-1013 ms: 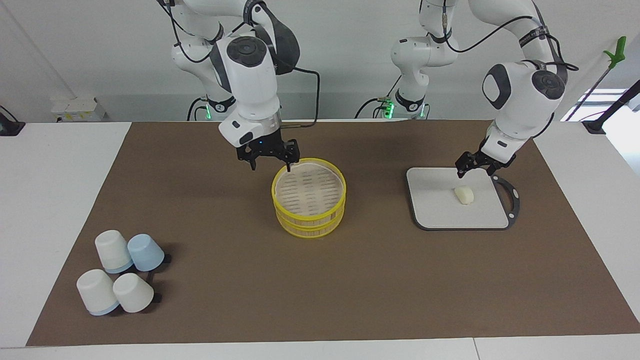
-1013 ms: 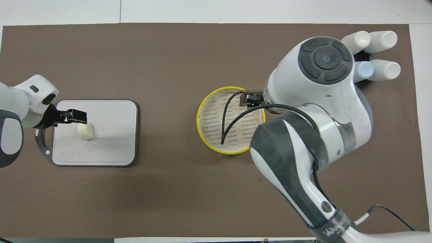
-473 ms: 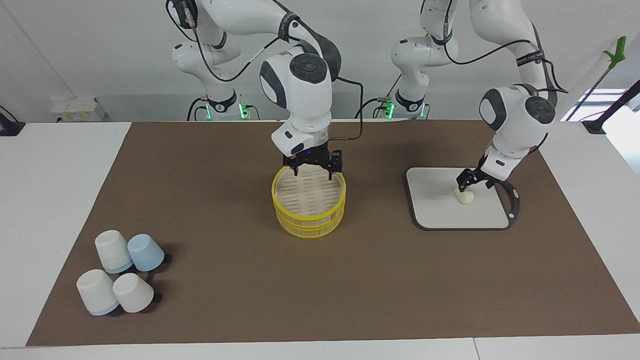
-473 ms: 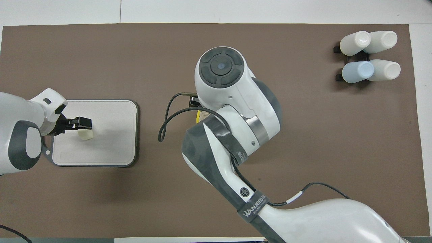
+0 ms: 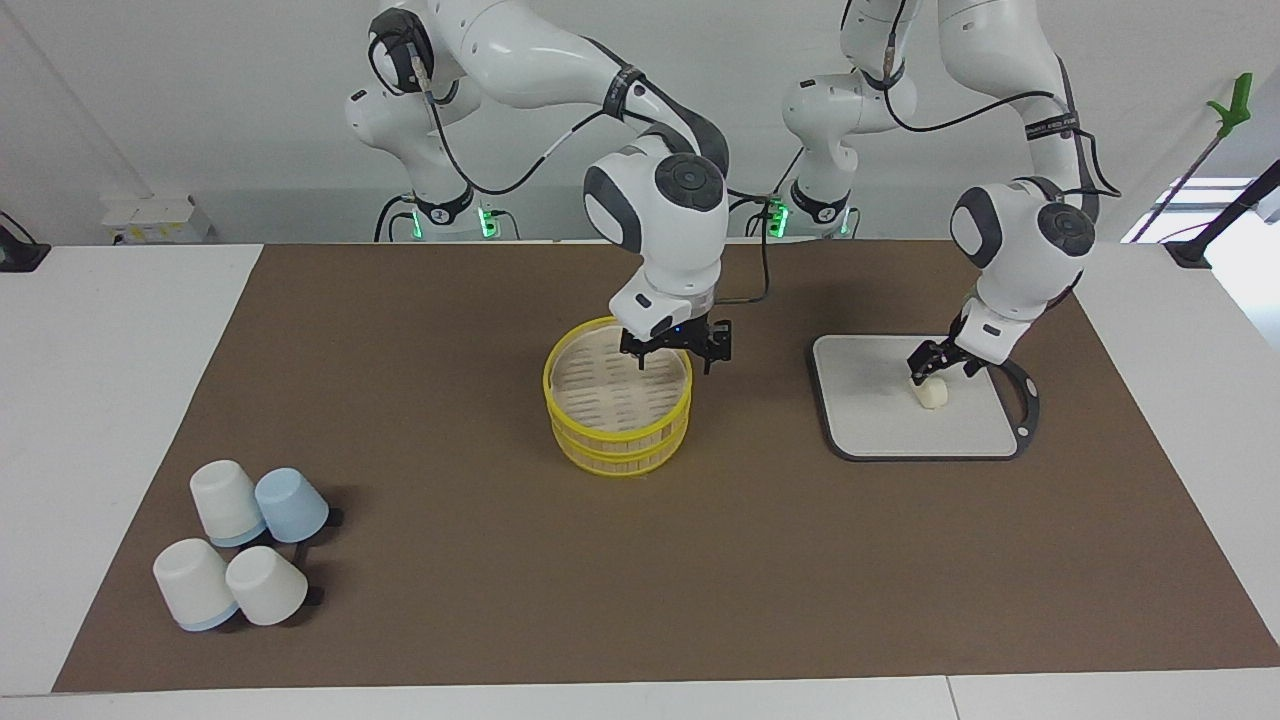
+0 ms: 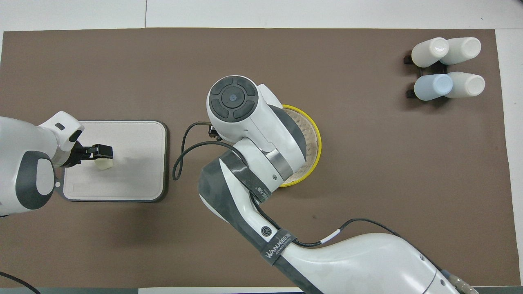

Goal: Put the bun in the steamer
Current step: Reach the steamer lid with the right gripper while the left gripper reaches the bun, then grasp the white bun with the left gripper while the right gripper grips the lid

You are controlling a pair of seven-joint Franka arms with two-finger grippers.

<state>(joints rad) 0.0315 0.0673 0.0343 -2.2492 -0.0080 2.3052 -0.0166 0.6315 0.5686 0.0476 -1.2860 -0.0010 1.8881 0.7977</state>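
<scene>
The bun (image 5: 932,395) is a small cream-white lump lying on the grey board (image 5: 880,425), at the left arm's end of the table. My left gripper (image 5: 938,372) is down at the bun's top, open, with one finger over it. In the overhead view the left gripper (image 6: 102,151) covers the edge of the bun (image 6: 105,164). The steamer (image 5: 600,425), two yellow-rimmed bamboo tiers, stands mid-table with nothing in it. My right gripper (image 5: 673,355) hangs open over the steamer's rim on the board's side. In the overhead view my right arm hides most of the steamer (image 6: 315,134).
Several upturned cups (image 5: 240,545), white ones and a pale blue one, are grouped at the right arm's end, farther from the robots. A brown mat (image 5: 450,600) covers the table. The board (image 6: 135,163) has a dark ring handle at its outer end.
My right gripper has swung across the steamer toward the left arm's end. My left gripper has come down from above the board onto the bun.
</scene>
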